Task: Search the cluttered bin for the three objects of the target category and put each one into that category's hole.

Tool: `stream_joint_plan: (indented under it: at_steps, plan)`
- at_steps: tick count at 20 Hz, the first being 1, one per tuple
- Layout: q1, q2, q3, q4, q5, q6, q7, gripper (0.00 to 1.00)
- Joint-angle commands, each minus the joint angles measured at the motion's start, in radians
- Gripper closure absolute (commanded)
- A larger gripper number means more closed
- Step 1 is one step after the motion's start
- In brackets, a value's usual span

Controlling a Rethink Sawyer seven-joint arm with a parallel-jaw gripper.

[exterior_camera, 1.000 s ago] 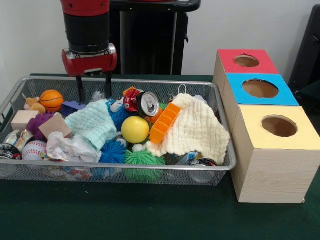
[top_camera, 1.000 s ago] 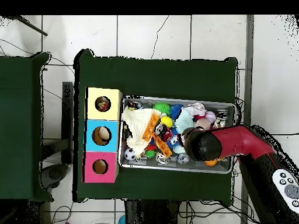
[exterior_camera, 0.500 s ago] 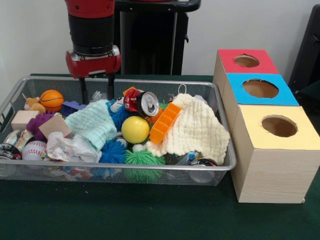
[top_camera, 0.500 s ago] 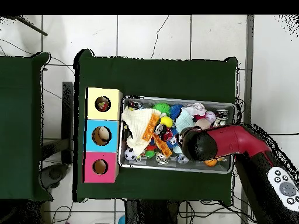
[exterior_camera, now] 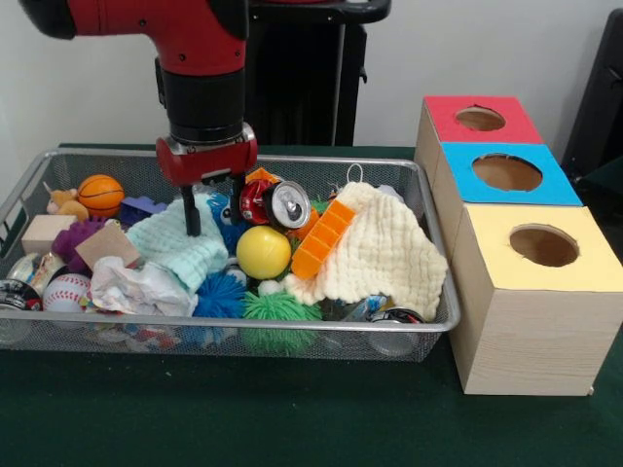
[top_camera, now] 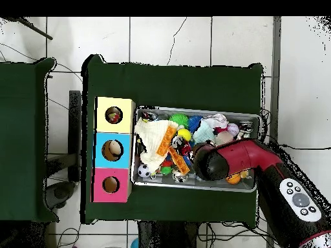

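Hand (exterior_camera: 212, 206) spread open above mint cloth (exterior_camera: 180, 245), red can (exterior_camera: 276, 202) and yellow ball (exterior_camera: 264, 253) beside it in the bin (exterior_camera: 428, 321)

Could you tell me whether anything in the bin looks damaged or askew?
The red crushed drink can lies on its side atop the pile, dented. The cream knitted cloth drapes over the pile at the wire mesh bin's right side. Nothing has spilled onto the table.
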Motion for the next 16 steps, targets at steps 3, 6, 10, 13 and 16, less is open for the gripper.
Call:
stream_joint_plan:
  at_steps: [3, 6, 10, 13, 16]
  plan:
    - [-0.046, 0.073, 0.009, -0.045, -0.021, 0.027, -0.211, 0.00]
    - [-0.061, 0.072, 0.029, -0.051, -0.005, 0.050, -0.248, 0.00]
    - [-0.070, 0.081, 0.040, -0.059, -0.012, 0.053, -0.270, 0.00]
    - [-0.075, 0.097, 0.044, -0.078, -0.020, 0.055, -0.289, 0.00]
    - [-0.066, 0.098, 0.036, -0.089, -0.037, 0.047, -0.278, 0.00]
